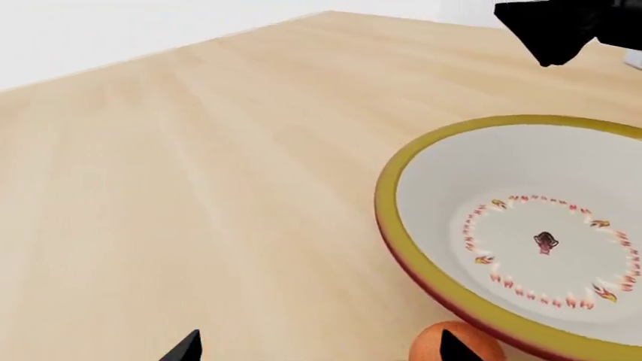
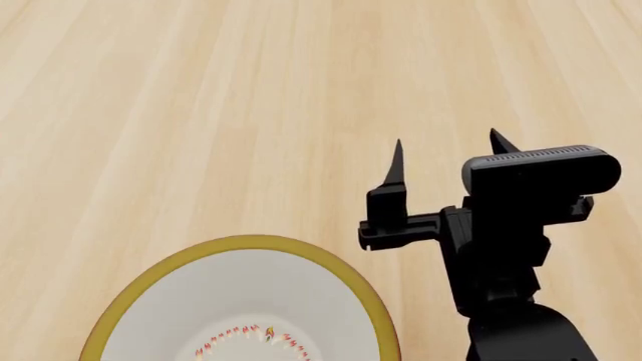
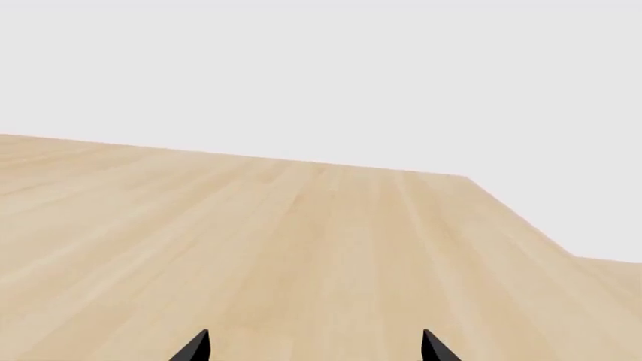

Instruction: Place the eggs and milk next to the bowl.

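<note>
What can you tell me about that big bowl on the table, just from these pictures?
The bowl is wide, round and shallow, white inside with a mustard-yellow rim and a darker reddish edge under the rim. A ring of small red-orange marks circles a tiny dark motif at its centre. It looks like glazed ceramic, sits upright on the light wooden table and is empty. An orange-brown egg lies on the table right beside its outer wall; whether they touch cannot be told. In the head view, only part of the bowl shows.
</note>
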You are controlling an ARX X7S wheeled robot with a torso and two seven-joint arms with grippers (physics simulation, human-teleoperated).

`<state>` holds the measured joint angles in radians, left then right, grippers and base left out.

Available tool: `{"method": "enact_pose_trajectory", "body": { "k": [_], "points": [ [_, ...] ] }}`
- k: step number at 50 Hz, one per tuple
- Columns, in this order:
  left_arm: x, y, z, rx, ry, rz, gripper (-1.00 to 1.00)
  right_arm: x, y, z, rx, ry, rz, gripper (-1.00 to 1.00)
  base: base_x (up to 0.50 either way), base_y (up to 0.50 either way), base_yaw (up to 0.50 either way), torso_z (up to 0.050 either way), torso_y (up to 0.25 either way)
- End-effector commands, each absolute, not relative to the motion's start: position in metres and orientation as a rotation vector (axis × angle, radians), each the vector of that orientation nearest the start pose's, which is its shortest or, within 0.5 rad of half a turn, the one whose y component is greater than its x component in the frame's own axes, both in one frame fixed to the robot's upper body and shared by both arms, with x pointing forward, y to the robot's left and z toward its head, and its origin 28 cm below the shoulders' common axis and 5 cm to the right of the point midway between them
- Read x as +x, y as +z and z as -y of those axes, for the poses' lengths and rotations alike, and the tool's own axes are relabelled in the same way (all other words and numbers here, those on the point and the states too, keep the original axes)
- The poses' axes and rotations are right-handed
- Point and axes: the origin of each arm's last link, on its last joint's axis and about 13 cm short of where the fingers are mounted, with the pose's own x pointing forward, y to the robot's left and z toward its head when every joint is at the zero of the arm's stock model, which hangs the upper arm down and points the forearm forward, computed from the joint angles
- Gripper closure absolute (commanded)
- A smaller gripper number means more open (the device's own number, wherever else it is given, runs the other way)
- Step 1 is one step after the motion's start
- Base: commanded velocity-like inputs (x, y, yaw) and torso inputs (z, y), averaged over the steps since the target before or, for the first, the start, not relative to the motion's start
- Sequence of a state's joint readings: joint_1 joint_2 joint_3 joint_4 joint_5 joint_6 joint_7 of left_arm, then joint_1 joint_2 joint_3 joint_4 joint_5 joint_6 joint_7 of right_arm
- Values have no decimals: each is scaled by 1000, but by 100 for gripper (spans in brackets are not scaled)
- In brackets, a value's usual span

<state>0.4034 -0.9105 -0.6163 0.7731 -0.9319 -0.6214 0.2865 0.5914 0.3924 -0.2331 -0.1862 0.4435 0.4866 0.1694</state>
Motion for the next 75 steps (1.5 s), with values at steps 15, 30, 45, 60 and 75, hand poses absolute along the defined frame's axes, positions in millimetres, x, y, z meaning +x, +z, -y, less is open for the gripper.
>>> {"method": "enact_pose_trajectory", "body": {
  "k": [15,30,45,60,75],
  "points": [
    [155,184,-367,210,-157,-111,-100,305,170,132,-58,113,198,-100,0,0,0,0,0],
    [165,176,-369,167,20,-186,-100,305,168,134,-53,111,195,-100,0,0,0,0,0],
    [185,174,-372,24,235,-219,-100,305,168,135,-53,112,195,-100,0,0,0,0,0],
    [212,169,-372,-6,370,-201,-100,305,167,135,-55,113,194,-100,0,0,0,0,0],
    [247,160,-371,-23,415,-211,-100,304,168,134,-60,112,191,-100,0,0,0,0,0]
  ]
}}
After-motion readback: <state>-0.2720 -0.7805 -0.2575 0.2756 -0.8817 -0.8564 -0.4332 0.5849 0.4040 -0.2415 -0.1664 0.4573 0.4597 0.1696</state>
